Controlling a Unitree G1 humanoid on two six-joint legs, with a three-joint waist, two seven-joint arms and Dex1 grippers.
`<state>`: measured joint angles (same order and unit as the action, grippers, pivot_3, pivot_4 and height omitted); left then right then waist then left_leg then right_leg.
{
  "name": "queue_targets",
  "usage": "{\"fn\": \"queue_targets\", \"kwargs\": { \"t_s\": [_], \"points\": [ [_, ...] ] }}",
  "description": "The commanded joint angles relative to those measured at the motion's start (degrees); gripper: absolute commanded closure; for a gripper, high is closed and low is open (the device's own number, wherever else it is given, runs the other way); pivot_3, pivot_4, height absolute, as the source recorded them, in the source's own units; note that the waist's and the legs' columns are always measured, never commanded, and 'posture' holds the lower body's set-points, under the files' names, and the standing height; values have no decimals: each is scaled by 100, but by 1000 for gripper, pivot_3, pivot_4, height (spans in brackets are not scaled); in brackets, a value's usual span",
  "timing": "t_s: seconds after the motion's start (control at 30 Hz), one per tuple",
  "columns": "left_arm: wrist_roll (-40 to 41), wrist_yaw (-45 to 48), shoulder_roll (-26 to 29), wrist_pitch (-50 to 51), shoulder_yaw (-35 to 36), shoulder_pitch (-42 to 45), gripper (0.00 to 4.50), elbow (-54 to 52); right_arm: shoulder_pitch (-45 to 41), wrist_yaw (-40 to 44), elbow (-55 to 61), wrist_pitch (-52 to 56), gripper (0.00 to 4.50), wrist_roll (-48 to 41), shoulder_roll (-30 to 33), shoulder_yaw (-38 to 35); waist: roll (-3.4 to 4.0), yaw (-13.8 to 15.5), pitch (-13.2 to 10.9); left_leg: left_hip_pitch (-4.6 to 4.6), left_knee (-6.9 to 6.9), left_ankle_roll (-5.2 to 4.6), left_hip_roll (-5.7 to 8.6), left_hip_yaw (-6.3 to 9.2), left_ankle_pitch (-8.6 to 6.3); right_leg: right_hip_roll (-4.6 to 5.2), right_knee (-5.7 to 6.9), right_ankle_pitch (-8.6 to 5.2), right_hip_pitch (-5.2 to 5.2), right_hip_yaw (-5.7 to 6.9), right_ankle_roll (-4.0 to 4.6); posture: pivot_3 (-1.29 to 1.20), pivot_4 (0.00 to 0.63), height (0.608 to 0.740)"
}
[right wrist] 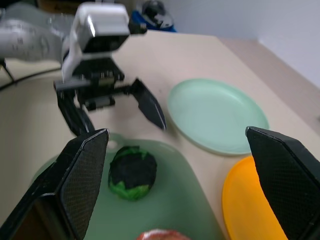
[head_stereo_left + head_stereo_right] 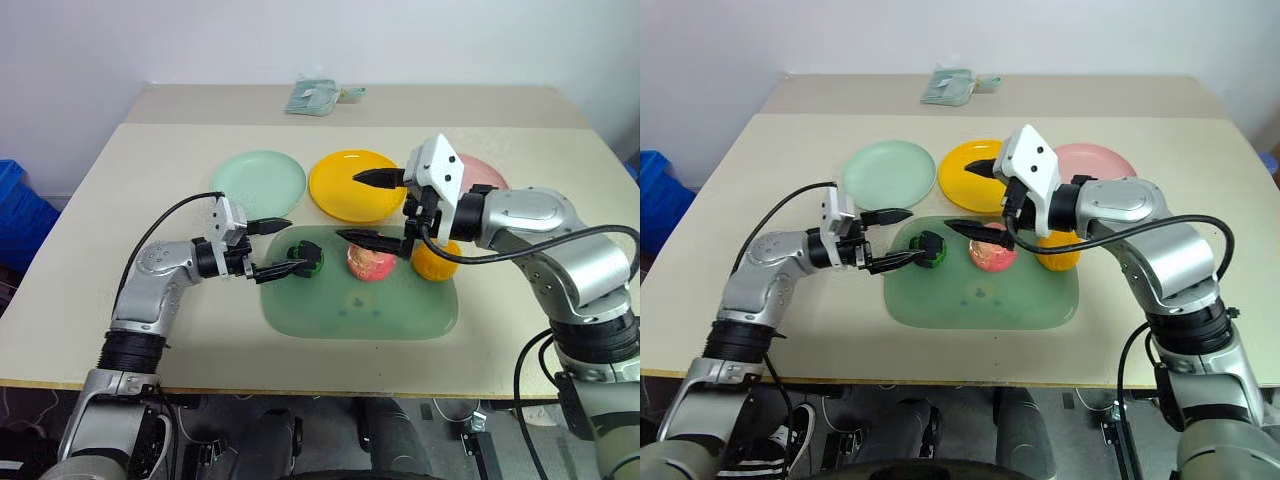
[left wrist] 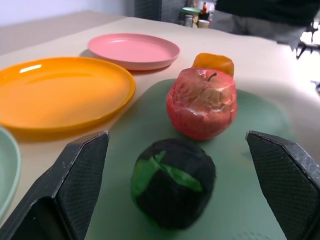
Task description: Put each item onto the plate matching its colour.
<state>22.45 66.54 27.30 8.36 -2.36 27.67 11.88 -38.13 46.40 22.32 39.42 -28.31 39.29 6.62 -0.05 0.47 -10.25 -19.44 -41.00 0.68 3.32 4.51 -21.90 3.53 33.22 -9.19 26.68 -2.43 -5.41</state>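
Left gripper, jaws wide, lines up on the green lump sitting on the mat beside the apple, while the right gripper, also open, hovers above; next it must close, then carry to the mint plate.

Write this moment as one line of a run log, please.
left gripper: open beside green-and-black lump | right gripper: open | plates: bare

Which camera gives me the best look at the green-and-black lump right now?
Left wrist view: the green-and-black lump sits close and unobstructed between the open fingers. Right wrist view shows it smaller; in both eye views the left gripper partly hides it.
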Motion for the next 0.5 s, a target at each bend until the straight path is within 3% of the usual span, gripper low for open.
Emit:
{"fn": "queue_targets", "kwargs": {
  "t_s": [0.03,0.3,0.5],
  "points": [
    [-320,-80,-231,-429,-196,225,0,362,16,-164,90,-159,41,158,-120,-54,0,6,0,1,0,0,1,-1,0,1,1,0,-1,0,0,0,150,740],
    [-912,-203,-557,-1345,-398,535,0,1450,82,-219,-19,-293,41,362,-252,-110,0,7,0,0,-1,-1,3,-2,0,1,1,0,-1,-1,0,0,150,740],
    [-870,-112,-679,-1442,-375,318,0,1504,63,-173,-124,-364,41,444,-216,-139,0,-7,0,0,-1,-2,2,-2,0,0,1,0,-1,-1,0,0,150,740]
  ]
}}
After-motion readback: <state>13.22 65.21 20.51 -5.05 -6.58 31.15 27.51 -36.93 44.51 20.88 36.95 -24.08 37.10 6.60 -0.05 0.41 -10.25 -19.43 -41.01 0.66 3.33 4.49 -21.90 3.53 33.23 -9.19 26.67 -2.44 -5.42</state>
